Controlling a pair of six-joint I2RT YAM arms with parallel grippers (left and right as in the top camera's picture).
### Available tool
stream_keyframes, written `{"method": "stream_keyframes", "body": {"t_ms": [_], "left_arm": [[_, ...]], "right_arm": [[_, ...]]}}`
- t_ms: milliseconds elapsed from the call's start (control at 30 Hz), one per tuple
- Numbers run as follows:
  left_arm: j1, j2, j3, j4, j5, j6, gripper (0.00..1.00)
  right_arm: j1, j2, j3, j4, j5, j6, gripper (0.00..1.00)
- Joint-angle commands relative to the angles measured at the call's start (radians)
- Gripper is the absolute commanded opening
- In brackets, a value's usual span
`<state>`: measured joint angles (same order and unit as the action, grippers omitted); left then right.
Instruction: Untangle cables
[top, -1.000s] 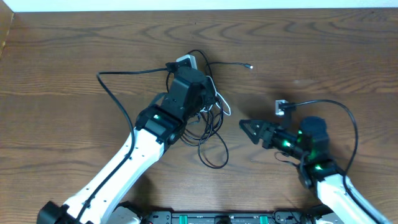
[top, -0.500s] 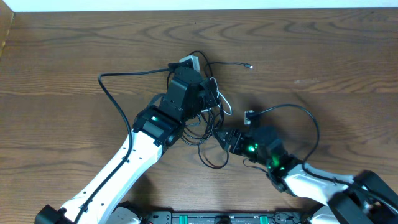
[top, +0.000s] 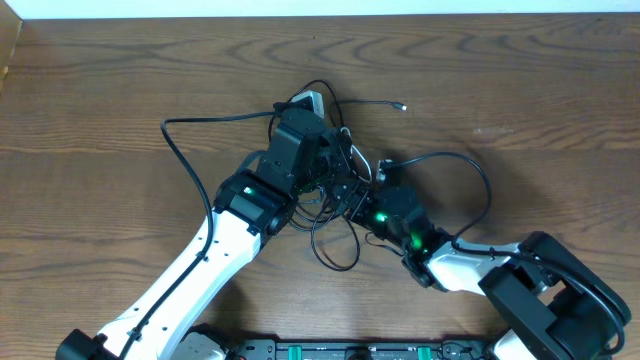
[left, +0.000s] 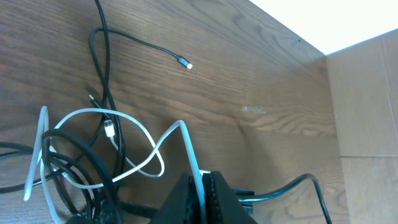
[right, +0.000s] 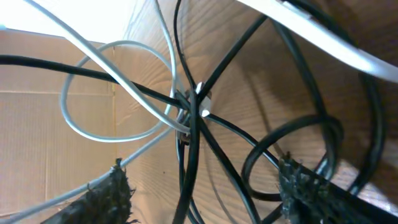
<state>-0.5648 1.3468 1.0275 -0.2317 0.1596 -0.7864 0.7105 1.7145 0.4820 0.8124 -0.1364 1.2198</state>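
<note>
Left gripper (left: 199, 178) pinches smooth white cable (left: 188, 146) — right gripper (right: 204, 171) gapes (black loops (right: 93, 77) between).

Seen from the room, the overhead camera hangs fixed above the wooden worktop (top: 560, 90) and looks straight down. It is far enough back to take in both arms and the knot of cables (top: 348, 170) at centre. The left wrist camera rides high behind its own jaws, facing across the worktop toward a cardboard wall (left: 367, 106), with the white cable (left: 99, 111) close in front. The right wrist camera sits nearest of all, its jaws spread at the frame's lower corners, black cords filling the picture. All three views share that one tangle.
</note>
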Motion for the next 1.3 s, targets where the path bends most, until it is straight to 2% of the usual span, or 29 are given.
{"method": "stream_keyframes", "body": {"t_ms": [0, 33, 167, 233, 267, 333, 400, 433, 567, 600, 733, 833, 1000, 1267], "left_arm": [[-0.002, -0.011, 0.019, -0.001, 0.014, -0.001, 0.08], [-0.002, -0.011, 0.019, -0.001, 0.018, -0.001, 0.08], [-0.002, -0.012, 0.019, 0.006, 0.070, -0.001, 0.08], [-0.002, -0.014, 0.019, 0.012, 0.084, -0.001, 0.08], [-0.002, -0.018, 0.019, 0.013, 0.088, -0.001, 0.08], [-0.001, -0.030, 0.019, 0.013, 0.088, 0.008, 0.08], [-0.001, -0.051, 0.019, 0.012, 0.087, 0.057, 0.08], [0.002, -0.064, 0.019, 0.009, 0.087, 0.085, 0.08], [0.037, -0.137, 0.019, -0.057, 0.075, 0.208, 0.08], [0.061, -0.171, 0.019, -0.115, 0.030, 0.222, 0.08], [0.117, -0.222, 0.019, -0.275, -0.104, 0.221, 0.08], [0.143, -0.225, 0.018, -0.352, -0.120, 0.221, 0.08], [0.145, -0.193, 0.008, -0.383, -0.120, 0.222, 0.08], [0.145, -0.051, 0.008, -0.409, -0.126, 0.221, 0.08]], "right_arm": [[0.008, 0.035, 0.013, -0.005, 0.004, -0.024, 0.67], [0.011, 0.047, 0.014, -0.006, 0.008, -0.025, 0.64], [0.025, 0.107, 0.016, -0.004, 0.053, -0.025, 0.61], [0.024, 0.134, 0.016, -0.004, 0.057, -0.032, 0.50], [0.024, 0.146, 0.016, -0.002, 0.064, -0.061, 0.34], [0.024, 0.148, 0.016, 0.000, 0.083, -0.115, 0.17], [0.021, 0.148, 0.016, 0.011, 0.090, -0.172, 0.04], [0.015, 0.148, 0.016, 0.012, 0.089, -0.194, 0.01], [-0.023, 0.126, 0.015, -0.003, 0.062, -0.268, 0.01], [-0.044, 0.100, 0.015, -0.039, 0.048, -0.294, 0.01], [-0.091, 0.011, 0.015, -0.195, 0.060, -0.346, 0.01], [-0.118, -0.065, 0.015, -0.306, 0.092, -0.415, 0.01], [-0.142, -0.177, 0.015, -0.489, 0.203, -0.490, 0.01], [-0.149, -0.289, 0.015, -0.575, 0.214, -0.625, 0.01]]}}
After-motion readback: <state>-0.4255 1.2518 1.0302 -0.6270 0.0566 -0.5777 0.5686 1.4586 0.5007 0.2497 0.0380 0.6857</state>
